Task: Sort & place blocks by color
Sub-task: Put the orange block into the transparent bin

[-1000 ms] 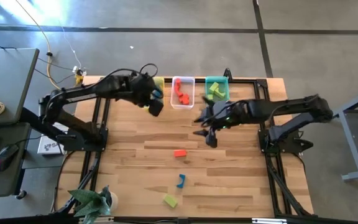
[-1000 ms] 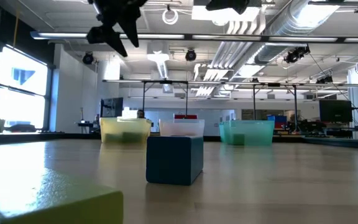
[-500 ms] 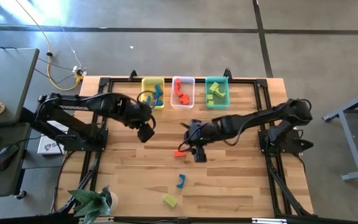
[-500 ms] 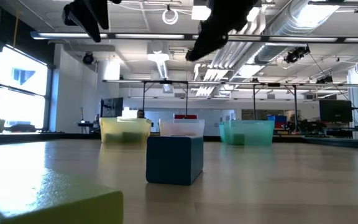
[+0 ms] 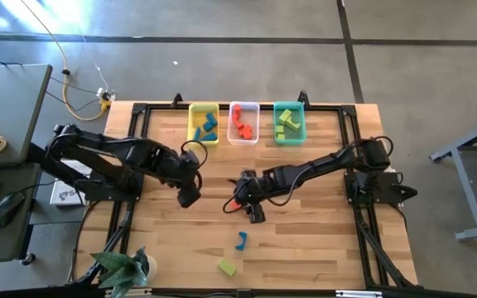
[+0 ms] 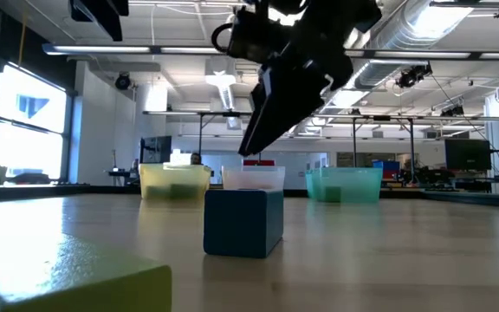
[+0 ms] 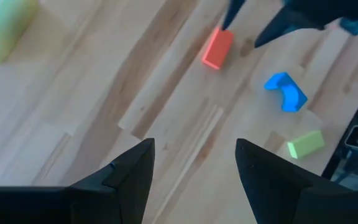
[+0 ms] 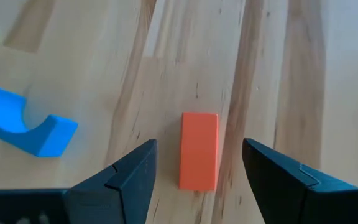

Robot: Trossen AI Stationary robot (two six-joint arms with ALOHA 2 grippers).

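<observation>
Moved since a second ago: both arms have come away from the bins at the top of the high view and down toward mid-table; my right gripper (image 5: 240,201) now sits over the red-orange block (image 5: 238,203).
Right fingers: spread wide, one on each side of the red-orange block (image 8: 199,150), not touching it; I line them up across its narrow width so they can close on the long faces.
Left gripper (image 5: 189,197): fingers spread, nothing between them, parked left of centre, clear of my right arm.
Loose blocks: blue arch (image 5: 240,241) and yellow-green block (image 5: 227,266) lie lower centre on the table (image 5: 321,248).
Bins: yellow bin (image 5: 191,124) holds blue pieces, clear bin (image 5: 231,136) red, teal bin (image 5: 290,139) green.
Next, I judge: lower, pinch, carry to the clear bin.
</observation>
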